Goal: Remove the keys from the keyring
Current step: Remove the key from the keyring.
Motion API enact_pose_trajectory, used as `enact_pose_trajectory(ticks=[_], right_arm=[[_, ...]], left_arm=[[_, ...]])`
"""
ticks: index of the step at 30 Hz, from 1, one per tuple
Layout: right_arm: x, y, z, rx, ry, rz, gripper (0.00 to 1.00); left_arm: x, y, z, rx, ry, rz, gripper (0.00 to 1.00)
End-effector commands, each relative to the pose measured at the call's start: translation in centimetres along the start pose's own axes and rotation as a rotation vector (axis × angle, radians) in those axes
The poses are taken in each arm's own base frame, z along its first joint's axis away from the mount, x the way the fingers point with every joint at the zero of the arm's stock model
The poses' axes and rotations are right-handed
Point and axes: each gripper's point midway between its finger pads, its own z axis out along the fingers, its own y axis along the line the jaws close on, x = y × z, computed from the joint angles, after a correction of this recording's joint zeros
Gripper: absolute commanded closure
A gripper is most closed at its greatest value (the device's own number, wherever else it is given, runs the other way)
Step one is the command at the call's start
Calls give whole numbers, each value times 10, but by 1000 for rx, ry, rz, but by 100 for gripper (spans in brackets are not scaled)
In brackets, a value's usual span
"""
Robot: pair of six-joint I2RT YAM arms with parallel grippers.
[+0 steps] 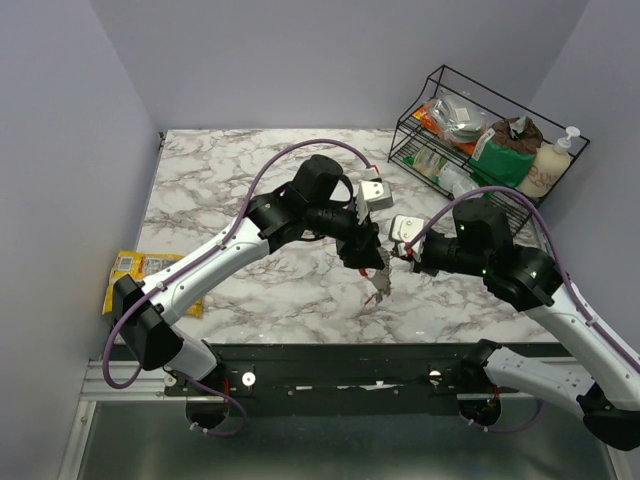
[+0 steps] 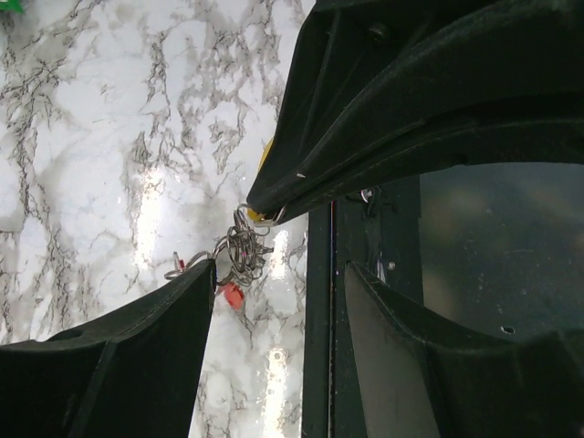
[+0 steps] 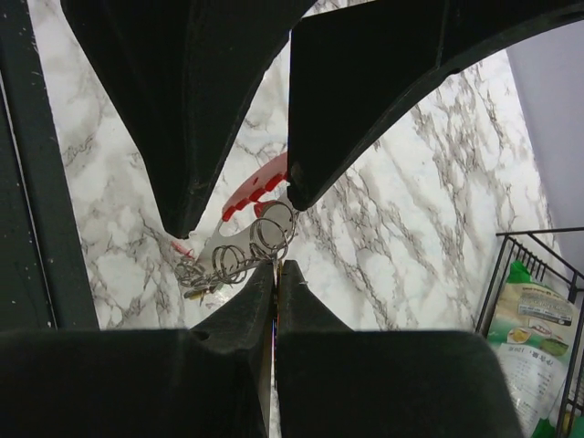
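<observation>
None of the keys (image 2: 233, 295) can be seen lying apart from the bunch, so the task is judged to be at an early stage. Every key that shows (only a red tag head is made out clearly) is hung by small wire rings (image 3: 242, 260) from the keyring (image 3: 255, 190), and all of the freeing is left to be done. The bunch appears to be held in the air above the near middle of the desk (image 1: 250, 180), between the two wrists.

The right jaws are pressed together, and a wire ring appears to be pinched at their tips; the bunch is judged to be carried by that grip. The left jaws are spread wide, with the red part of the keyring and the rings set between their tips, and no firm hold by them is shown.

The left arm (image 1: 230, 245) is stretched up from its base and bent inward, its wrist tipped down toward the bunch. The right arm (image 1: 520, 270) is brought in from the right, its forearm nearly level and its wrist turned toward the left one
</observation>
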Motion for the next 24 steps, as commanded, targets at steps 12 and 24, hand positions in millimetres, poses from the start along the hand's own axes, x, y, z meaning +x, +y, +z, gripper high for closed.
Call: enact_pose_trajectory(ticks=[12, 24], right_arm=[[-28, 1, -19, -33, -118, 46, 99], [-36, 11, -22, -111, -154, 79, 99]], left_arm=[[0, -21, -1, 84, 8, 26, 33], [-1, -27, -5, 103, 1, 41, 33]])
